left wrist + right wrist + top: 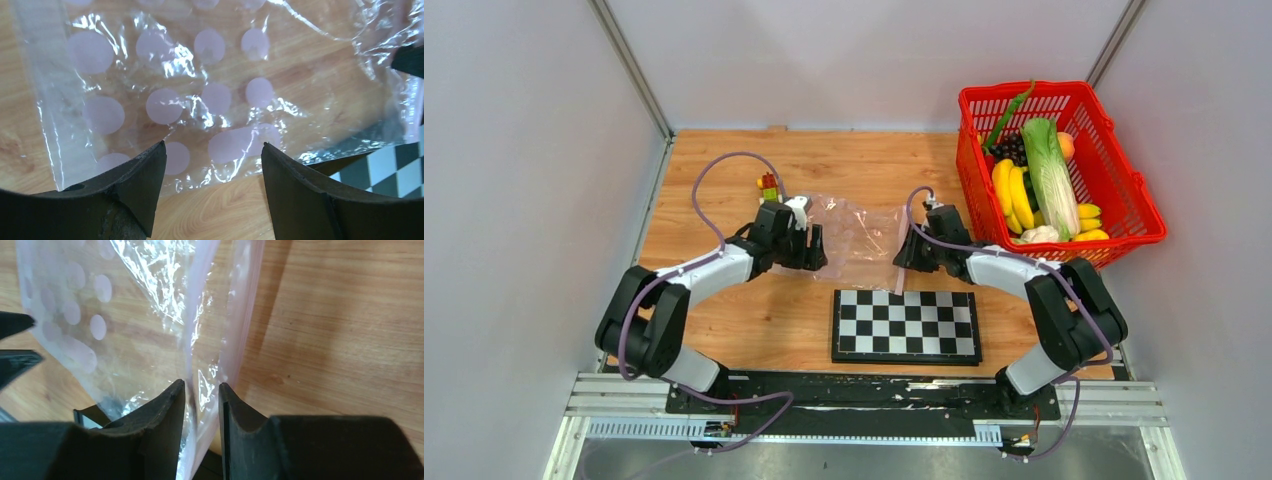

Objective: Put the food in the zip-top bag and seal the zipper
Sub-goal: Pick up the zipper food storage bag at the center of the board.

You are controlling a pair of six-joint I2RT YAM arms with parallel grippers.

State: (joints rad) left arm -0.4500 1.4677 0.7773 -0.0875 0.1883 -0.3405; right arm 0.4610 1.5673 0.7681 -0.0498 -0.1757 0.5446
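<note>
The clear zip-top bag [854, 235] printed with pale dots lies flat on the wooden table between my two grippers, and nothing shows inside it. My left gripper [814, 250] is open at the bag's left end; in the left wrist view its jaws [213, 150] stand wide apart just over the edge of the bag [215, 90]. My right gripper [906, 250] is at the bag's right end. In the right wrist view its jaws [201, 385] stand narrowly apart with the pink zipper [225, 340] strip running up between them. The food [1039, 175] lies in the red basket.
The red mesh basket [1124, 150] stands at the back right with bananas, lettuce, dark grapes, a green pod and a peach-coloured piece. A chessboard [906, 325] lies in front of the bag. A small toy-brick figure [769, 185] stands behind the left gripper.
</note>
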